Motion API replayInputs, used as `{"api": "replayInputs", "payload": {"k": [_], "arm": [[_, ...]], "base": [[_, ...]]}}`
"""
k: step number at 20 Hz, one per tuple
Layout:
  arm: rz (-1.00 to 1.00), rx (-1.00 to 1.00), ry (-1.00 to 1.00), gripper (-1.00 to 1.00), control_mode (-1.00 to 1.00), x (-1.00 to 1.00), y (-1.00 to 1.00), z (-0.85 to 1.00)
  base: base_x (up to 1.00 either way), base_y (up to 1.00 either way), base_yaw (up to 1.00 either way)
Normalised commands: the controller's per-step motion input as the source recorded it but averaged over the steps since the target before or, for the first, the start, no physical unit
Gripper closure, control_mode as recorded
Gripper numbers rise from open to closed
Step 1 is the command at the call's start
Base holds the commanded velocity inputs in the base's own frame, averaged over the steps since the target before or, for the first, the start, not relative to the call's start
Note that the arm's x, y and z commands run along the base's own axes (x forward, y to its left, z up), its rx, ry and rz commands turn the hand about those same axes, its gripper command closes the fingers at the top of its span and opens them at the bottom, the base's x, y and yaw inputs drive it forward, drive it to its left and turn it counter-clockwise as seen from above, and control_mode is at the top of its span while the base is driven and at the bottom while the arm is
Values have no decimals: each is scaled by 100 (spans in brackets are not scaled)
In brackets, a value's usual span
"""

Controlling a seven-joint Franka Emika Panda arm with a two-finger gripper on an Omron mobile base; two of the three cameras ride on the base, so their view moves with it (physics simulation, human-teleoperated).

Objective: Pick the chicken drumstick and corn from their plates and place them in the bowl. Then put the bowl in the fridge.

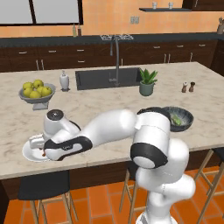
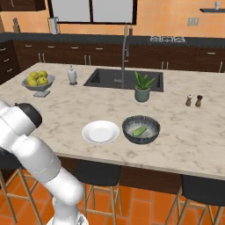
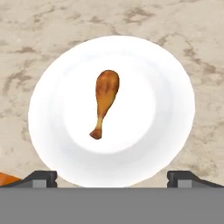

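Observation:
The chicken drumstick, orange-brown with a thin bone end, lies in the middle of a white plate. My gripper hangs open just above that plate, its two dark fingertips far apart and nothing between them. In the left base view my hand reaches down over this plate at the counter's front left edge. The corn lies inside the dark grey-blue bowl, also visible as bowl. A second white plate sits bare just left of the bowl.
A footed bowl of yellow-green apples stands at the back left, by a soap dispenser. Sink, potted plant and two shakers lie further back. Stools stand below the counter edge.

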Motion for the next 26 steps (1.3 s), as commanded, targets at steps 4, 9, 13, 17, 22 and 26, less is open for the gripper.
{"api": "replayInputs", "payload": {"k": [4, 9, 13, 17, 22, 26], "arm": [[-3, 0, 0, -100, -100, 0, 12, -4], [-7, -5, 1, -100, -100, 6, 0, -2], [-3, -3, 0, -100, -100, 12, -10, -38], [0, 0, 0, -100, -100, 27, -5, -37], [0, 0, 0, -100, -100, 35, -1, -18], [0, 0, 0, -100, -100, 37, 4, -21]], "base": [[0, 0, 0], [0, 0, 0], [0, 0, 0], [0, 0, 0], [0, 0, 0], [0, 0, 0]]}}
